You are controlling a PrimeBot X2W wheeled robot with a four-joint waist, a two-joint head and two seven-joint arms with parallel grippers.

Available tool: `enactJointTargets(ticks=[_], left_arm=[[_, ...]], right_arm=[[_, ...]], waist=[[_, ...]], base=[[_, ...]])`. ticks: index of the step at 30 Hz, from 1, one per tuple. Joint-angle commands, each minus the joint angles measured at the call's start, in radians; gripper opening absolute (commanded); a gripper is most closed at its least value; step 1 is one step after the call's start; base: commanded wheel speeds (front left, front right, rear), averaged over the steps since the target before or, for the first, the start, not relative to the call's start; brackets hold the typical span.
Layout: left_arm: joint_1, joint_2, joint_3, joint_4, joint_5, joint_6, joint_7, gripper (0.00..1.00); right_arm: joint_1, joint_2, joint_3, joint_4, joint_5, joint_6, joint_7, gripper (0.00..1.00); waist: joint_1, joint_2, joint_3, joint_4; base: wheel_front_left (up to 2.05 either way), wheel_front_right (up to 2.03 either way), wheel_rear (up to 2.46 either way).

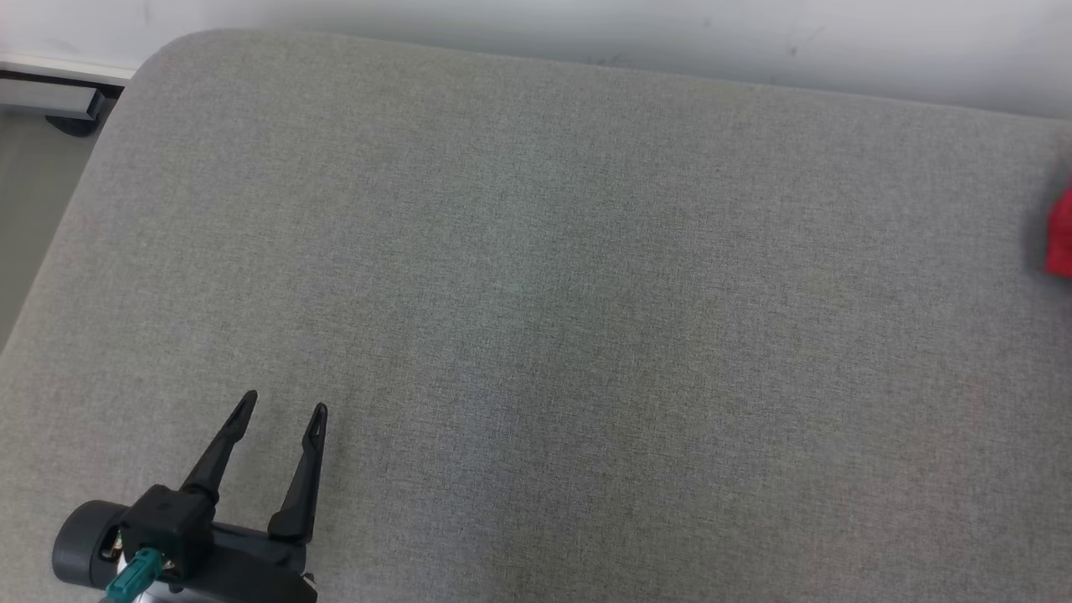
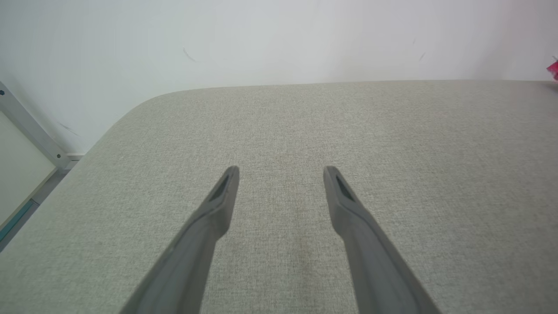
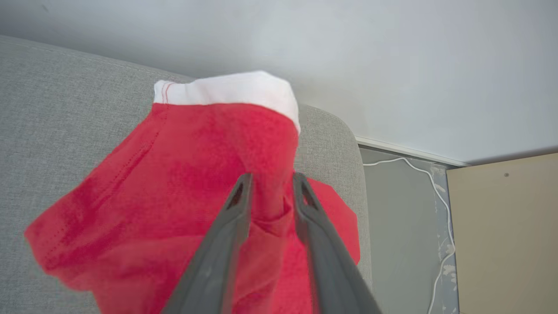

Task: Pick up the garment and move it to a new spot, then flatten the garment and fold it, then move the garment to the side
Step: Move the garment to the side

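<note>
The garment [image 3: 174, 174] is red cloth with a white band along its top edge. It lies bunched near the far right corner of the grey padded surface [image 1: 536, 251]. My right gripper [image 3: 271, 178] is right over it, open by a narrow gap with a fold of red cloth between the fingers; whether they still pinch it I cannot tell. A sliver of the garment [image 1: 1062, 234] shows at the right edge of the head view, and another bit of the garment [image 2: 553, 69] at the far right of the left wrist view. My left gripper [image 1: 285, 404] is wide open over the bare surface at the lower left, far from the cloth, and my left gripper [image 2: 281, 172] holds nothing.
The surface's rounded far edge meets a white wall [image 1: 586, 25]. Beyond its right end the floor drops away, with a white cable [image 3: 436, 192] and a beige panel [image 3: 505, 235]. A metal frame [image 1: 50, 100] stands off the far left corner.
</note>
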Motion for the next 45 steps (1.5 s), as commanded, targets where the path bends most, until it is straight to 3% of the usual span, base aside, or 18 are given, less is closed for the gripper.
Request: enactJointTargets(ticks=[1, 10, 19, 29, 38, 41, 45], left_arm=[[0.003, 0.008, 0.002, -0.004, -0.011, 0.003, -0.002, 1.0], [-0.003, 0.007, -0.001, -0.003, -0.016, 0.01, -0.003, 1.0], [0.006, -0.002, 0.001, 0.011, -0.02, 0.016, -0.008, 1.0], [0.065, 0.0, 0.025, 0.005, -0.028, 0.043, -0.009, 1.0], [0.122, 0.01, 0.04, -0.003, -0.041, 0.068, -0.01, 1.0], [0.136, 0.014, 0.038, -0.005, -0.043, 0.072, -0.006, 1.0], [0.165, 0.018, 0.042, -0.014, -0.049, 0.088, -0.002, 1.0]], right_arm=[[-0.013, 0.002, 0.007, 0.009, -0.014, -0.001, -0.02, 1.0], [-0.019, 0.023, 0.01, 0.029, -0.033, -0.001, -0.063, 1.0], [0.065, 0.067, -0.048, -0.059, 0.05, -0.001, -0.276, 1.0], [0.268, 0.132, -0.088, -0.185, 0.135, -0.001, -0.57, 1.0], [0.406, 0.2, -0.106, -0.267, 0.146, -0.001, -0.682, 1.0], [0.451, 0.206, -0.163, -0.31, 0.14, -0.001, -0.689, 1.0], [0.607, 0.211, -0.358, -0.416, 0.012, -0.001, -0.688, 1.0]], waist=[[0.0, -0.0001, 0.003, 0.001], [0.0, -0.0001, 0.009, -0.002], [0.0, -0.0001, -0.047, -0.007], [0.0, -0.0001, -0.162, -0.029], [0.0, -0.0001, -0.246, -0.065], [0.0, -0.0001, -0.272, -0.065], [0.0, -0.0001, -0.313, -0.075]], base=[[0.0, 0.0, 0.0], [0.0, 0.0, 0.0], [0.0, 0.0, 0.0], [0.0, 0.0, 0.0], [0.0, 0.0, 0.0], [0.0, 0.0, 0.0], [0.0, 0.0, 0.0]])
